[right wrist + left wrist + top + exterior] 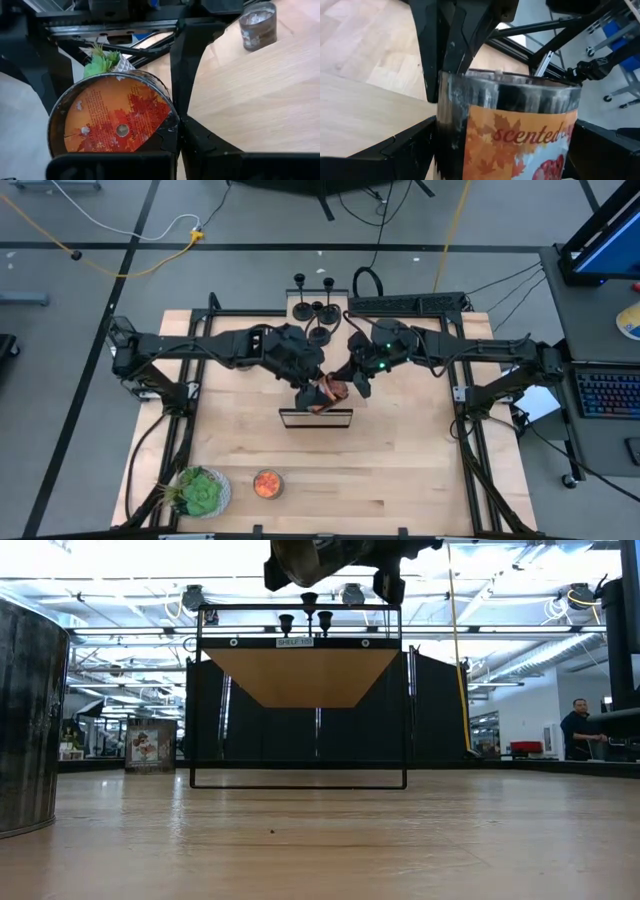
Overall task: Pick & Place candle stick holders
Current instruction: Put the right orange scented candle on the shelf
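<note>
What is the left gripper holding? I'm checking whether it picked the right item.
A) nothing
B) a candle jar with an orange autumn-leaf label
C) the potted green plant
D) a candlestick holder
A: the left wrist view shows the left gripper open around a candle jar with an orange leaf label reading "scented"; the candlestick holders stand untouched at the table's far edge.

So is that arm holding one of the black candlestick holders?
No, the left tool is open around a scented candle jar with an orange leaf label; the holders stand at the table's far edge.
</note>
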`<move>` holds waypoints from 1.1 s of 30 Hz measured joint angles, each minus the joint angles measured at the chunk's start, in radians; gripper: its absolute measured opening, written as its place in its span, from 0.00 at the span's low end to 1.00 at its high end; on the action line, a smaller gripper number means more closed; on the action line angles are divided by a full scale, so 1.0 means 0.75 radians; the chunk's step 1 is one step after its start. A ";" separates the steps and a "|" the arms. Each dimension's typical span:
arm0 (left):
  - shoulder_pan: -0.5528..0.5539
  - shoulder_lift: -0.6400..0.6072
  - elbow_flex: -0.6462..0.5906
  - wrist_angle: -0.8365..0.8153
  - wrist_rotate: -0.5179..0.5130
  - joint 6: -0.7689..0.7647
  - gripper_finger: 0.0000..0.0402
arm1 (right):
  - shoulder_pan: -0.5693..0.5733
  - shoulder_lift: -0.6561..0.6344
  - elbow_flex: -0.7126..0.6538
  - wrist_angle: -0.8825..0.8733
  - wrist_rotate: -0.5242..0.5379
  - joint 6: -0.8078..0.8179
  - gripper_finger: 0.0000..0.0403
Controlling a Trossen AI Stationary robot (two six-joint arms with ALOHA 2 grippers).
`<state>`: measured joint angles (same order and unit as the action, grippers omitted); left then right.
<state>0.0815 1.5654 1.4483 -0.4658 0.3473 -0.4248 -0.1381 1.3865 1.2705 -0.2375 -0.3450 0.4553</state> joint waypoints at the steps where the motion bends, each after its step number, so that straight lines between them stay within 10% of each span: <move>1: 0.002 0.000 0.000 -0.008 0.000 0.000 0.98 | -0.003 0.000 0.000 0.000 0.000 0.000 0.00; 33: 0.001 0.001 -0.002 -0.004 0.019 0.229 0.98 | -0.009 0.000 0.000 0.062 -0.028 0.010 0.00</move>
<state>0.0826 1.5658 1.4471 -0.4690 0.3620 -0.2530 -0.1448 1.3865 1.2705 -0.1913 -0.3664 0.4631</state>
